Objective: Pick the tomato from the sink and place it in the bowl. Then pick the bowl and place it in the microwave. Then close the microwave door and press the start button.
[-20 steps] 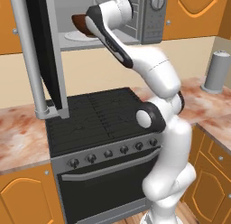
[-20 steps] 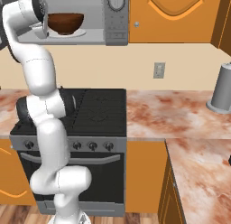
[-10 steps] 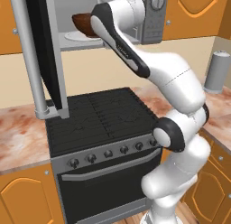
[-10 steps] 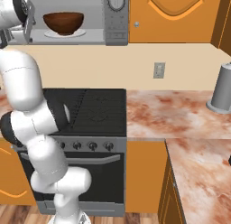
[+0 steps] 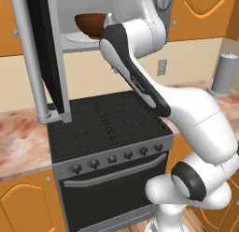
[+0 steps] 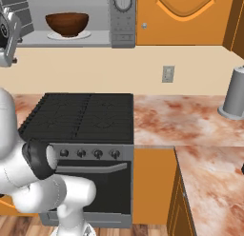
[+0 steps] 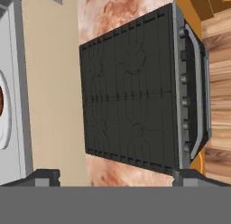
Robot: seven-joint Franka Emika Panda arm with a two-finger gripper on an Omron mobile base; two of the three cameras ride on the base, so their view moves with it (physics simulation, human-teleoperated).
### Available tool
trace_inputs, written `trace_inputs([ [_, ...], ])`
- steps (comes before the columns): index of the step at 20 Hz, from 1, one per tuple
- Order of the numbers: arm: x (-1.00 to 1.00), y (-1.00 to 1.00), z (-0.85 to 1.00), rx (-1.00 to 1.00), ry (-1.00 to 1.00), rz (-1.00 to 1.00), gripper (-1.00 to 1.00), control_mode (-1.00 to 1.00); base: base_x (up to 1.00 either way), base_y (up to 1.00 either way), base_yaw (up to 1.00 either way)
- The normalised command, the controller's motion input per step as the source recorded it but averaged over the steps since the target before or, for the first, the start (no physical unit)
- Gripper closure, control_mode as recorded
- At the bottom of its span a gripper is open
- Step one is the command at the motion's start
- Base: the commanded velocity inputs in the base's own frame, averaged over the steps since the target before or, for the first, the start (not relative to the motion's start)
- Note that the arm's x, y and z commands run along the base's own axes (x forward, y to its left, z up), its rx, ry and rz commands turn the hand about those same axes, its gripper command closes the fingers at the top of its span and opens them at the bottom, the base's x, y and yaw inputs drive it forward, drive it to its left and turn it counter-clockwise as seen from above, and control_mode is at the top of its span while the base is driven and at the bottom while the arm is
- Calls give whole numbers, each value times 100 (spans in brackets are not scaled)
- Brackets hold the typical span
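Left base view: you see the wooden bowl [image 5: 89, 23] already sitting on the white turntable plate [image 5: 77, 37] inside the microwave [image 5: 164, 3], at about 11 o'clock in the frame. So the carrying steps look done. The microwave door [image 5: 43, 53] stands swung wide open at 9 o'clock, its long grey bar handle [image 5: 29, 58] facing you, so closing it and pressing start are what remain. The arm's bulky upper links cover the right half of the cavity and most of the control panel; only the knob [image 5: 162, 0] peeks out at 1 o'clock. The black stove [image 5: 106, 121] lies below.

Right base view: here the bowl [image 6: 66, 23] shows clearly at 11 o'clock, centred on the plate [image 6: 69, 35], with the panel and its knob [image 6: 123, 1] just to its right. You cannot see into the bowl from this height, so whether the tomato is inside cannot be told. The hand is cut off at the left edge near 10 o'clock. A grey canister [image 6: 234, 93] stands on the marbled tabletop [image 6: 186, 117] at 3 o'clock.

Hand view: the claw [image 7: 115, 178] has its two dark tips wide apart at 7 and 5 o'clock, with nothing between them. It looks down past the microwave's front edge at 9 o'clock onto the stove top [image 7: 131, 90]. A sliver of the plate and the bowl shows at the left edge.
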Motion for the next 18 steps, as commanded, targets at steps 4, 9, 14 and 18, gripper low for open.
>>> trace_inputs([
  [4, -100, -15, -11, 2, -2, 1, -100, -100, 0, 0, 0],
  [9, -100, -10, 0, 0, -8, 1, -100, -100, 0, 0, 0],
  [14, -100, 0, 0, 0, -12, 0, -100, -100, 0, 0, 0],
  [18, -100, 1, 0, 0, -7, 0, -100, -100, 0, 0, 0],
])
